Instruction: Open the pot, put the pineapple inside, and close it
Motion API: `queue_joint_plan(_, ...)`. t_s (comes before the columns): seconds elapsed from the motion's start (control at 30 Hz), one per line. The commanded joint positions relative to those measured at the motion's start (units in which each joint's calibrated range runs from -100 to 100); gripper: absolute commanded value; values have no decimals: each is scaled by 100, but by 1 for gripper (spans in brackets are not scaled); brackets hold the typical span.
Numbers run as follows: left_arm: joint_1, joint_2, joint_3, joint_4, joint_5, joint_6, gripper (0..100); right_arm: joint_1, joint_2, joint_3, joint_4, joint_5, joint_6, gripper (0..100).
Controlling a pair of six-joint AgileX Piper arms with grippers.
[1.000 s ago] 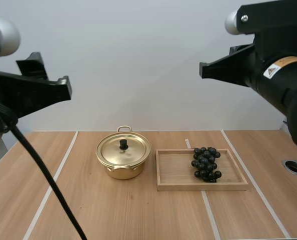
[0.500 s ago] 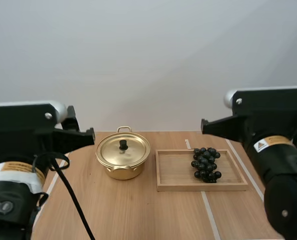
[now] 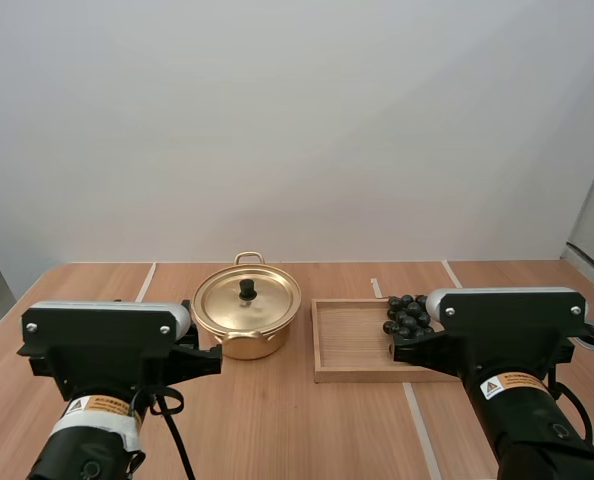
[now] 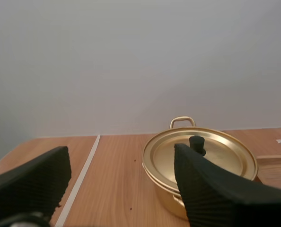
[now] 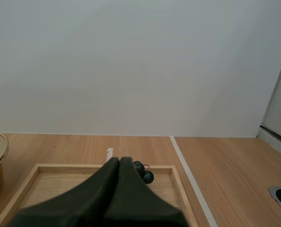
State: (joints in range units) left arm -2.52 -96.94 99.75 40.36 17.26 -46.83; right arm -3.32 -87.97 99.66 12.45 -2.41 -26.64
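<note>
The round golden metal pot [image 3: 247, 312] stands on the light wooden tabletop [image 3: 277, 430], toward its far edge and a little left of the middle. Its golden lid [image 3: 262, 300] with a small black knob [image 3: 247, 288] is in place on top, so the pot is closed. Just beside the pot, on its right and not touching it, lies a flat rectangular wooden tray [image 3: 349, 338]. In the right part of this tray lies a bunch of dark, almost black grapes [image 3: 404, 308]; no other fruit is there. In the high view the black right arm [image 3: 507, 335] covers part of the bunch. The left gripper [image 4: 120, 161] is wide open, its two ribbed black fingers [image 4: 202, 189] stand far apart and hold nothing. The pot is beyond them, apart from both, and its knob shows close to one finger. The right gripper [image 5: 120, 164] is fully closed, with the fingers pressed together as one dark wedge and nothing between them. It points over the tray, and the grapes show just behind its tip. The black left arm [image 3: 102, 340] is low near the front edge of the tabletop, on the near side of the pot.
</note>
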Motion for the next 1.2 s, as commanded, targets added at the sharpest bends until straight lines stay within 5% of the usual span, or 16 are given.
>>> queue_joint_plan(0.0,36,-110,25,-187,430,-53,100,-31,-43,34,32,416,-97,0)
queue_joint_plan(0.23,40,-179,25,-406,1226,-60,100,-124,-43,34,-634,662,-96,0)
queue_joint_plan(0.73,164,-179,25,-299,1609,-33,100,-176,-43,34,342,739,-96,0)
queue_joint_plan(1.17,164,-179,25,-965,1363,226,100,-176,-79,34,224,2223,-520,0)
